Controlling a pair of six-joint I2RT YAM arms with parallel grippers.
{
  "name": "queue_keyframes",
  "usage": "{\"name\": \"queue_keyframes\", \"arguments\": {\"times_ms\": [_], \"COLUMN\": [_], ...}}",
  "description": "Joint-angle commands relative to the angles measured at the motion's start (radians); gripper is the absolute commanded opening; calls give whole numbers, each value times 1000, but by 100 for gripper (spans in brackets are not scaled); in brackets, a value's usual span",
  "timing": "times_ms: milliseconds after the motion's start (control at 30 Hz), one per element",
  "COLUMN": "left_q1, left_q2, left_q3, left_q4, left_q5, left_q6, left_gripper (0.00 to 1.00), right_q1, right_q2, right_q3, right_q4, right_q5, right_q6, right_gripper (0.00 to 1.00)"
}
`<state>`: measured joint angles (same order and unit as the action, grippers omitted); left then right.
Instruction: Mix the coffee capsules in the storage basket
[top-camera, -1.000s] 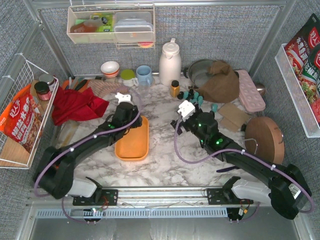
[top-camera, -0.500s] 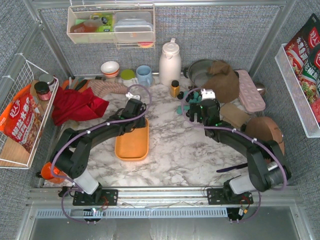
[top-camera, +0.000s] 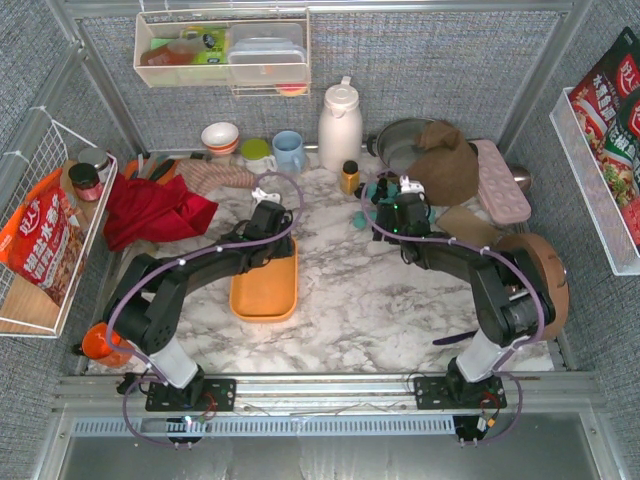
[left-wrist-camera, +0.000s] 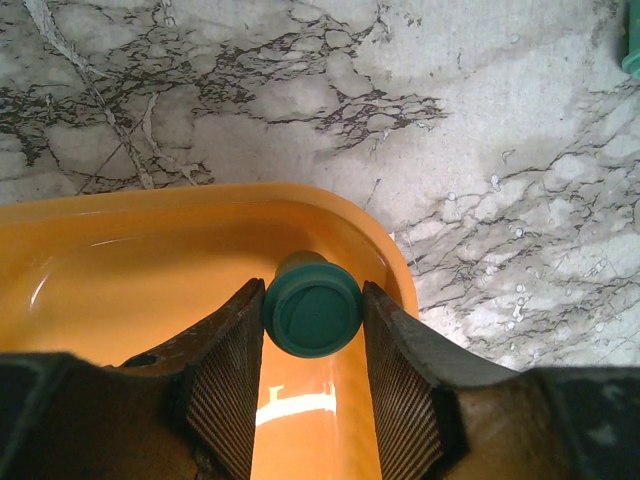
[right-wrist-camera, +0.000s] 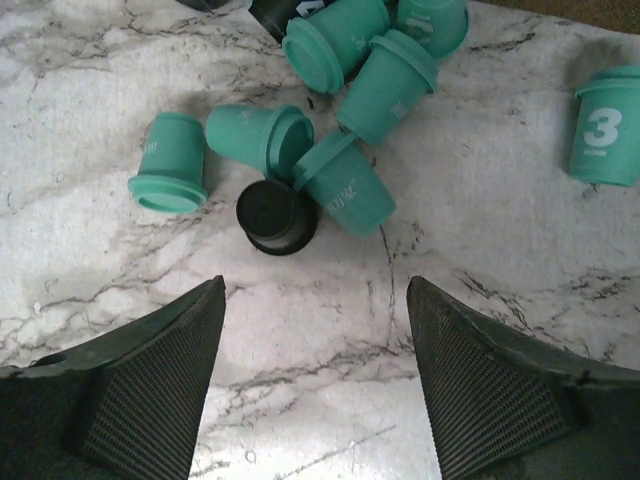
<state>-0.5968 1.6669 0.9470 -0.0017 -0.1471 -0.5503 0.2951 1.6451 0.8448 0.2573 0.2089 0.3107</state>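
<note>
The orange storage basket (top-camera: 265, 290) lies on the marble left of centre, and its far rim shows in the left wrist view (left-wrist-camera: 200, 196). My left gripper (top-camera: 268, 238) hangs over the basket's far end, shut on a teal coffee capsule (left-wrist-camera: 311, 312) held just above the basket floor. My right gripper (top-camera: 393, 208) is open and empty at the back centre. Below its fingers (right-wrist-camera: 150, 370) lies a cluster of coffee capsules (right-wrist-camera: 345, 185) on the marble, several teal and at least two black (right-wrist-camera: 277, 216). One more teal capsule (right-wrist-camera: 605, 125) stands apart to the right.
An amber bottle (top-camera: 349, 177) and a white thermos (top-camera: 340, 125) stand just behind the capsules. A pan with a brown cloth (top-camera: 440, 160), a pink tray (top-camera: 500, 180) and a round wooden board (top-camera: 530, 270) lie on the right. A red cloth (top-camera: 150, 210) lies on the left.
My right gripper has swung from the table's middle back to the capsule cluster. My left gripper has shifted slightly over the basket's far end.
</note>
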Motion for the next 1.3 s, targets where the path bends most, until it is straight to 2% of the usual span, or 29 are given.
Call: {"name": "queue_keyframes", "arguments": {"times_ms": [0,133,367,500,600,967,1267], "left_q1": [2,2,2,2,2,1,0], "left_q2": [2,5,-11,-60,-121,-363,-427], "left_q3": [-8,-7,-9,-15,-30,-155,-204], "left_q4": [40,39,44,41,31,66,110], "left_q5": [5,6,3,3,-10,-34,16], "left_q6": [-4,-6,-5,-8,-4,53,79], "left_gripper": [50,55,59,60,60,61,61], "right_q1": [1,1,1,1,2,11,21], "right_q2": [42,87,151,182,208,254,270], "right_q3": [40,92,160,201,240,314,345], "right_q4": [52,26,-15,-26,-54,-172,-222], "right_q5": [-22,-26,-31,-34,-34,-7,4], "right_q6": [24,28,29,23,13,19,22], "right_gripper": [76,72,60,49,44,43,43]}}
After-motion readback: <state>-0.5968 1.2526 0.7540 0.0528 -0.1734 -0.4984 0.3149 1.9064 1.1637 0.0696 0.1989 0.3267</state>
